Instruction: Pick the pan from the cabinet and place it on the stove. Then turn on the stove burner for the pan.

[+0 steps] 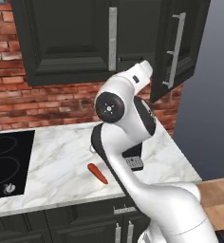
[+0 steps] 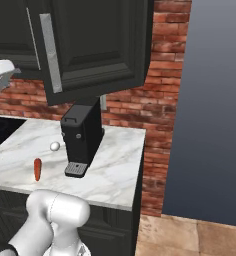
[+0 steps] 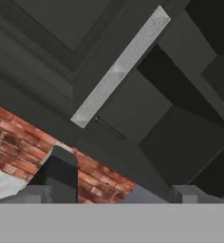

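Observation:
The dark cabinet (image 1: 66, 42) hangs above the counter. Its left door is closed, with a silver bar handle (image 1: 112, 38), and its right door (image 1: 180, 47) is swung open. In the hand view the closed door's handle (image 3: 118, 66) runs diagonally beside the dark open compartment (image 3: 180, 123). My gripper (image 3: 113, 193) is open, its tips far apart with nothing between them, and my hand (image 1: 143, 72) is raised at the cabinet's lower edge by the opening. The pan is hidden. The black stove (image 1: 9, 161) lies on the counter at the far left.
A black coffee machine (image 2: 82, 132) stands on the marble counter (image 1: 61, 161) under the cabinet. A carrot (image 1: 98, 173) lies near the front edge and a small white ball (image 2: 54, 146) near the machine. The open door (image 2: 100, 45) juts out over the counter. Behind is a brick wall (image 1: 38, 104).

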